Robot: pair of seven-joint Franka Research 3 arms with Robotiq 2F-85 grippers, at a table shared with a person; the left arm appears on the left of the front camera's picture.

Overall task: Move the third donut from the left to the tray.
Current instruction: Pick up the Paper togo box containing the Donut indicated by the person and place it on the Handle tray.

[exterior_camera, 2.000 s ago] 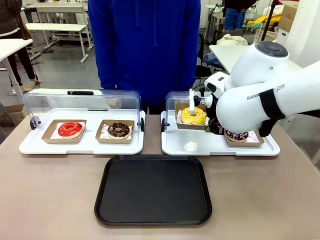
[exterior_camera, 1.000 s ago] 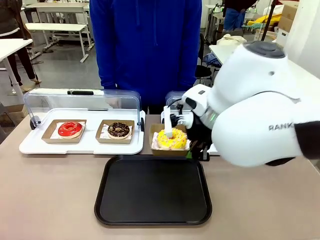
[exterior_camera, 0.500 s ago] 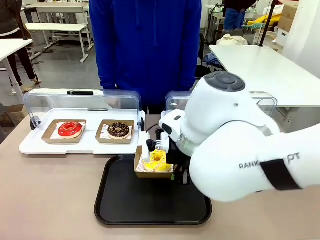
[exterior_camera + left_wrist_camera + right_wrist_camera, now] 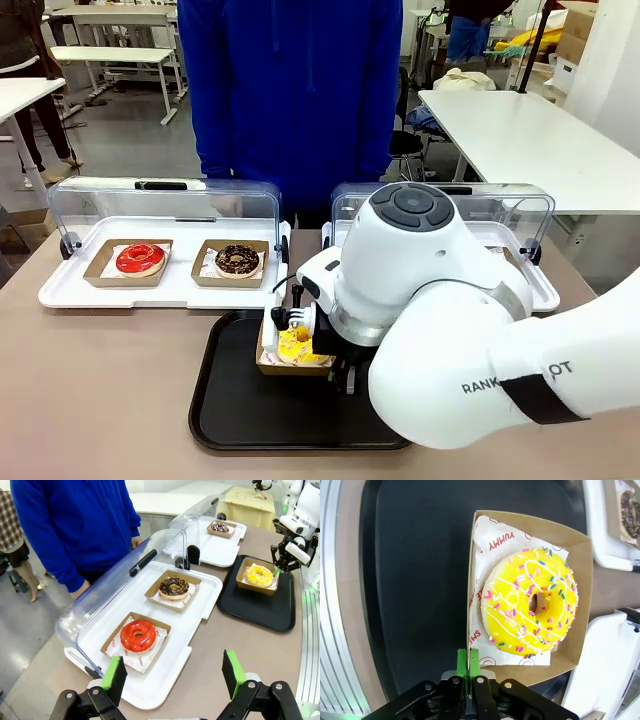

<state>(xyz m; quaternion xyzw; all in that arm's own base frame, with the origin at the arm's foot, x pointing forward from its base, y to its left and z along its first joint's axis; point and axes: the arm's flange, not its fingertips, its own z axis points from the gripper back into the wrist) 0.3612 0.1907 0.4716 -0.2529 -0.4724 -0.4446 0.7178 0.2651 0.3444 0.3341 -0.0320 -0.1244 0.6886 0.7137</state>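
Right wrist view: glossy yellow ring donut (image 4: 530, 610) over smooth black tray (image 4: 415, 580).

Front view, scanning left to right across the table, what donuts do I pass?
Red-glazed donut → dark chocolate donut → yellow-glazed donut in its cardboard holder, held by the right end effector over the black tray.
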